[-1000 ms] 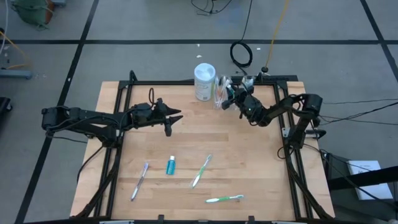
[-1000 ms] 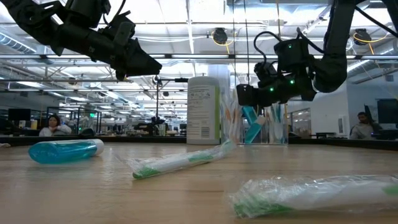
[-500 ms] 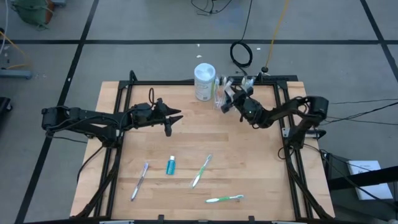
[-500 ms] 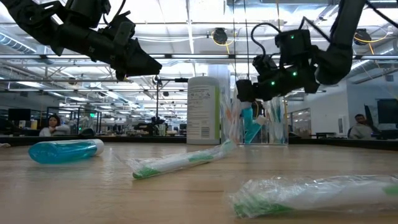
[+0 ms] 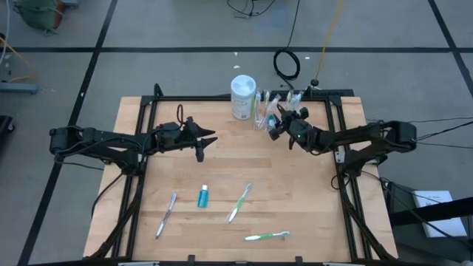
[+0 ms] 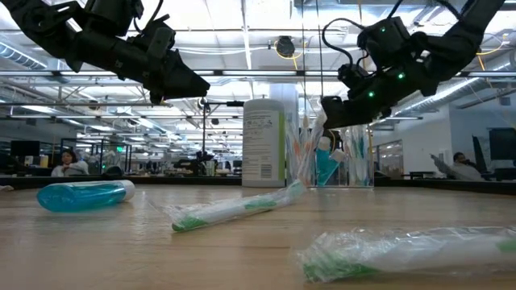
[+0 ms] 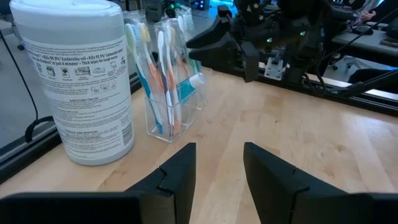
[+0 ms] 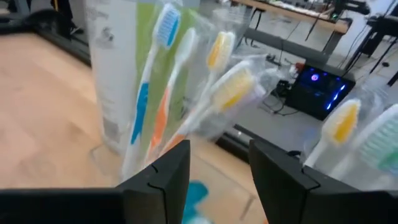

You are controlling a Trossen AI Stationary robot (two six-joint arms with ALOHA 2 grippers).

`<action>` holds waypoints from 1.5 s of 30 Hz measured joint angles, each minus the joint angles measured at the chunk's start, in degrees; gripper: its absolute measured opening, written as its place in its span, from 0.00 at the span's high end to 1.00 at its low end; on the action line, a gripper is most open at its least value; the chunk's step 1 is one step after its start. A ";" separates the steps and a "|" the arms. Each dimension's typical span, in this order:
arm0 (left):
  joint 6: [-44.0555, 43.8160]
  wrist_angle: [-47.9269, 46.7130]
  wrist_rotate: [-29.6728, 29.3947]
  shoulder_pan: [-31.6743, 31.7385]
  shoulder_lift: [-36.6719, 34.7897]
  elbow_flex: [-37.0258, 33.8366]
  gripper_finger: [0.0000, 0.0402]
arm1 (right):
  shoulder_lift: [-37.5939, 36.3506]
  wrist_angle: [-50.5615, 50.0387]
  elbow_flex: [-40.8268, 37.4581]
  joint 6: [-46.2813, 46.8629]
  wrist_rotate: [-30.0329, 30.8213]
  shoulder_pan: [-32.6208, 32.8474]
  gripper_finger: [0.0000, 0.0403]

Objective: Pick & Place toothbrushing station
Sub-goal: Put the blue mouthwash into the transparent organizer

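Note:
The clear plastic holder (image 5: 261,112) stands on its base at the table's far edge. It holds several toothbrushes and a teal tube (image 7: 186,87), and it also shows in the left wrist view (image 7: 169,106) and the low view (image 6: 322,165). My right gripper (image 5: 273,130) is open just right of the holder and above it (image 6: 339,117). In its wrist view (image 8: 217,180) the toothbrush heads fill the picture and the teal tube's top (image 8: 196,193) shows between the fingers. My left gripper (image 5: 208,140) hangs open and empty over the table's left middle (image 7: 217,174).
A white wipes canister (image 5: 242,96) stands just left of the holder. Near the front lie a small teal tube (image 5: 202,196), a purple toothbrush (image 5: 165,214) and two wrapped green toothbrushes (image 5: 238,203) (image 5: 266,236). A black frame (image 5: 340,159) borders the table.
My right gripper has risen a little beside the holder and tipped, fingertips slanting down toward it, while its arm has stretched out toward the table's right edge. The teal tube stays in the holder.

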 joint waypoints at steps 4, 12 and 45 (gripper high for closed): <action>-0.09 0.00 0.00 0.00 0.00 0.00 0.66 | -2.37 -4.18 0.00 0.06 -2.30 1.71 0.62; -0.41 0.01 0.03 0.02 0.00 0.00 0.66 | -3.79 -3.93 0.00 0.06 -16.59 2.29 0.69; -2.86 -0.04 0.09 -0.02 0.00 0.00 0.66 | -3.79 -4.97 0.00 0.04 -16.50 1.99 1.00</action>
